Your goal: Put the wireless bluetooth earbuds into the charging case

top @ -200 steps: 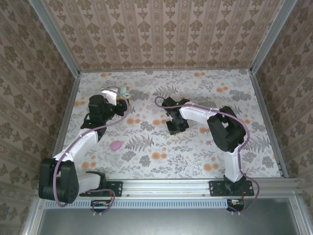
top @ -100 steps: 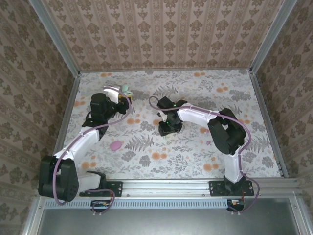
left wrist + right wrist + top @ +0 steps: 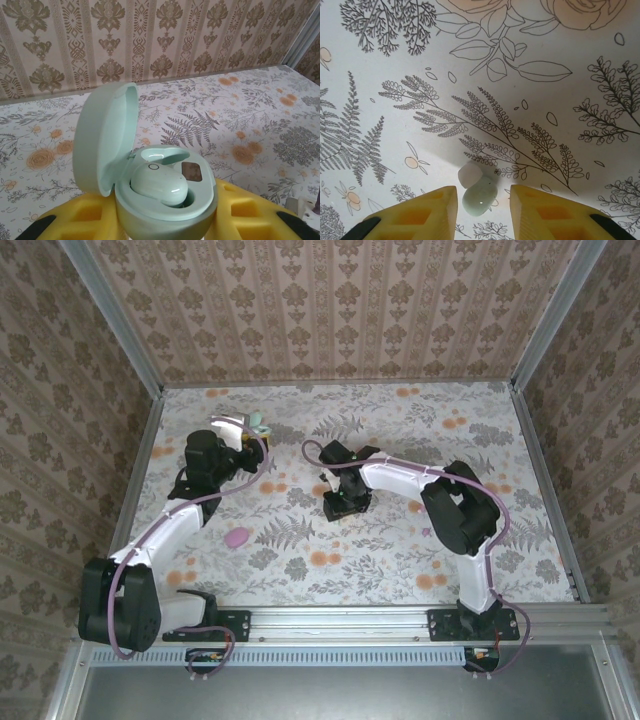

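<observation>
The mint-green charging case (image 3: pixel 165 217) stands upright with its lid (image 3: pixel 102 142) swung open to the left. One mint earbud (image 3: pixel 159 184) sits in its near well; the well beside it shows empty. My left gripper (image 3: pixel 165 225) is shut on the case's body, its yellow fingers (image 3: pixel 75 222) on either side. From above, the left gripper (image 3: pixel 248 432) holds the case (image 3: pixel 256 423) over the back left of the table. A second mint earbud (image 3: pixel 480 196) with a white tip lies on the table. My right gripper (image 3: pixel 482 207) hangs over it, open, a finger on each side with gaps showing.
A small pink object (image 3: pixel 237 537) lies on the floral table near the left arm. The right gripper (image 3: pixel 340 502) is low over the table's middle. Patterned walls close the table in at the back and both sides.
The right gripper has shifted left across the table and now straddles the loose earbud. The left gripper, with the case, moved slightly farther back early on, then held still.
</observation>
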Controlling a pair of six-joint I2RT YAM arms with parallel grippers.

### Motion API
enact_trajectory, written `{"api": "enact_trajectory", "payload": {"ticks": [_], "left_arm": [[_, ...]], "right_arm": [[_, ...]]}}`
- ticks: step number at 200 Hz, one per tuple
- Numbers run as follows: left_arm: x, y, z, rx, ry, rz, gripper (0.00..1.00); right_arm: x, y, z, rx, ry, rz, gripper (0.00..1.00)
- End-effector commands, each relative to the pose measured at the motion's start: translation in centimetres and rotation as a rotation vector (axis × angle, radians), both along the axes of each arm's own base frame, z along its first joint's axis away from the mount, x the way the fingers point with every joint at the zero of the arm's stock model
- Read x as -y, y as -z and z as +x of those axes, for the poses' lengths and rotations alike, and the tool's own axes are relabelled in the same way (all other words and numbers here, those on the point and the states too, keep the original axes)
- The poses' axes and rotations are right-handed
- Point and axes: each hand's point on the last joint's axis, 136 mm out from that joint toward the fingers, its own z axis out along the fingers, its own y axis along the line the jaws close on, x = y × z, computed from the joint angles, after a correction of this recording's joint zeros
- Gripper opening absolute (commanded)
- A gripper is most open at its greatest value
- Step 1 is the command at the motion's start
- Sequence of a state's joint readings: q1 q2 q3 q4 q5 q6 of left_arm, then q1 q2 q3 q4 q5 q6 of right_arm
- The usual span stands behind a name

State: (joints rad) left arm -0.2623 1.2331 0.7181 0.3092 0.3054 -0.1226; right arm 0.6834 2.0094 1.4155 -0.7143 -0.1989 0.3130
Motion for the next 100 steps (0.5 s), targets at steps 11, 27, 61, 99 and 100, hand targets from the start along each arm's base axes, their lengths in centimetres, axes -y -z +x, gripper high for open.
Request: {"api": "enact_trajectory", "payload": {"ticks": [11,27,61,99,100], "left_arm": [[0.2,-2.5,0.4,0.068,0.001,-0.006,0.22],[0.2,-2.4,0.4,0.064,0.002,-0.009,0.23],[0.2,-2.5,0.5,0.067,0.002,-0.001,0.22],[0.2,-2.2,0.6,0.064,0.004,0.003,0.22],[0.2,-2.2,0.6,0.064,0.004,0.003,0.22]], "right_arm": [[1.1,1.3,-1.0,-0.053,-0.001,-0.05,0.33],[1.5,1.4,-0.9,-0.048,-0.008,-0.074,0.32],[3.2,1.0,-0.9,-0.017,-0.065,-0.162,0.32],[5.4,0.6,-0.3,0.022,-0.104,-0.254,0.36],[5.5,0.6,-0.3,0.023,-0.103,-0.255,0.36]]}}
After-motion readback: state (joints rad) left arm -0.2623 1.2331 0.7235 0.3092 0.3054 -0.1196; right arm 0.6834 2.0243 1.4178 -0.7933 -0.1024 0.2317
